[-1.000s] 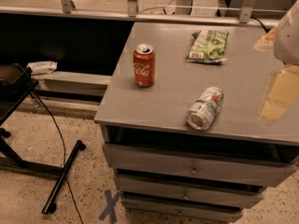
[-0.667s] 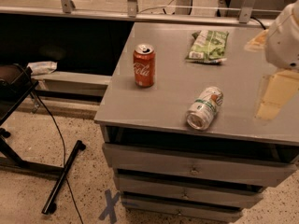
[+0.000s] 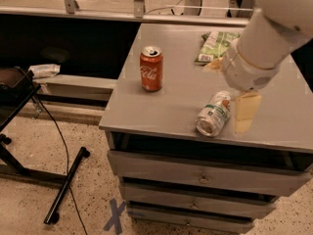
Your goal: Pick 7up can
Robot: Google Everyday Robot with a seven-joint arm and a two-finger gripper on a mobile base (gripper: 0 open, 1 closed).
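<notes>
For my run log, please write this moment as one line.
claw: open, close beside 7up can | 7up can: on its side, near table front, not grasped | Coca-Cola can: upright

Red can [image 3: 151,68] on the bench [image 3: 166,109]: white "Coca-Cola" script on its side. 7up can [image 3: 213,115], lying just beside the gripper [image 3: 229,93], fingers spread, over the bench's right half: lettering unreadable. Floor: blue X mark [image 3: 116,215].

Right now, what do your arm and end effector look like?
The arm is white, with a thick rounded wrist ringed by a thin seam. The end effector, close beside the 7up can, is pale yellow and flat. No cables or markings show.
</notes>
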